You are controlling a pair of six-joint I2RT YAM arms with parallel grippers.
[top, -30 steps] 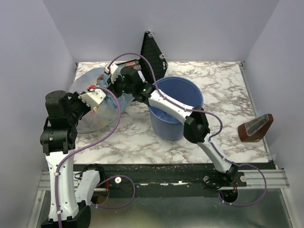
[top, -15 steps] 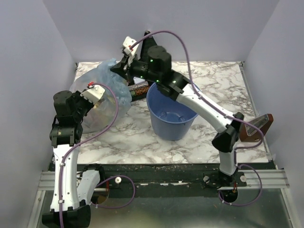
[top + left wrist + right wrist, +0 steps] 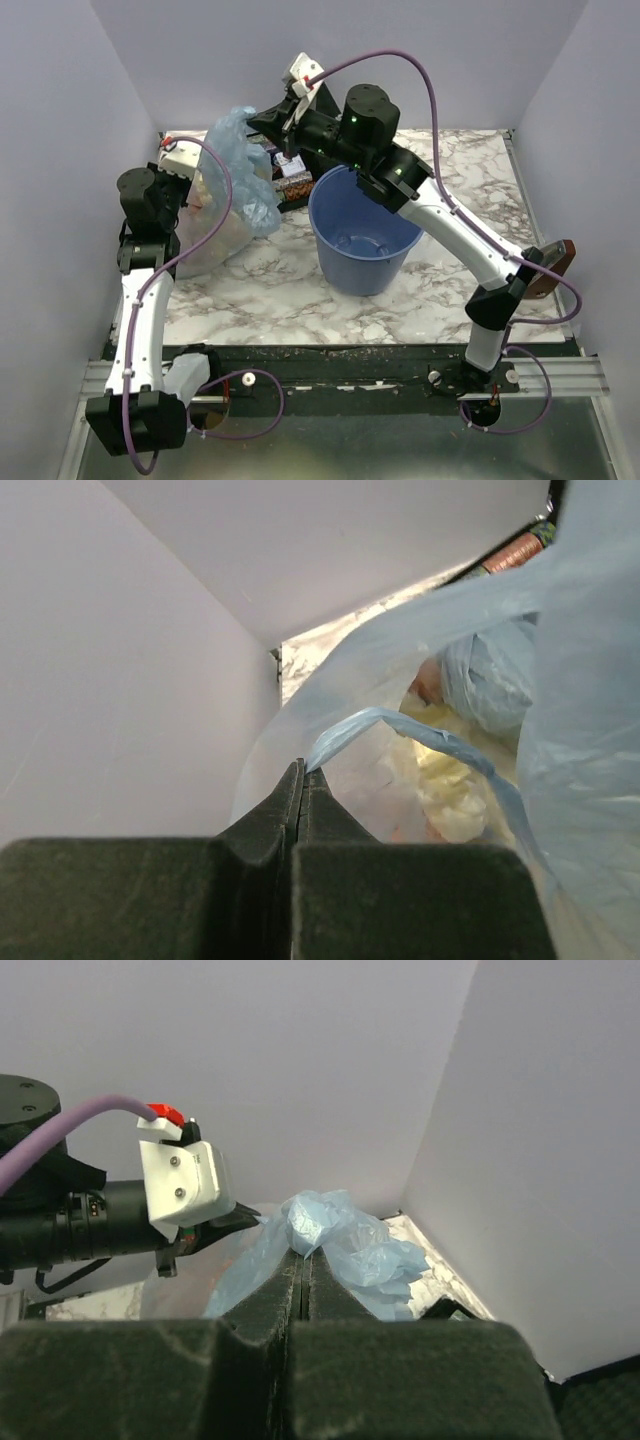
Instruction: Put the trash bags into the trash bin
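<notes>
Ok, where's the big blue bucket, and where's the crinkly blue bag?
trash bin (image 3: 352,272): top external view, on its front outer wall.
trash bag (image 3: 335,1228): right wrist view, on the crumpled, bunched-up top of the light-blue film.

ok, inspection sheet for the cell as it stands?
Surface: marble-pattern table, specks along the dark strip at its near edge.
Job's things: bin upright, looks empty; blue bag held up to its left, not in yet.
Clutter: stuffed bag by the left arm; packets behind the bin; brown object at the right edge.
Grippers: right gripper fingers shut on the blue bag's top; left gripper fingers shut on a film strip, which bag it belongs to is unclear.
Cables: purple cables loop over both arms, one hanging across the stuffed bag.
Surroundings: plain walls on three sides.
</notes>
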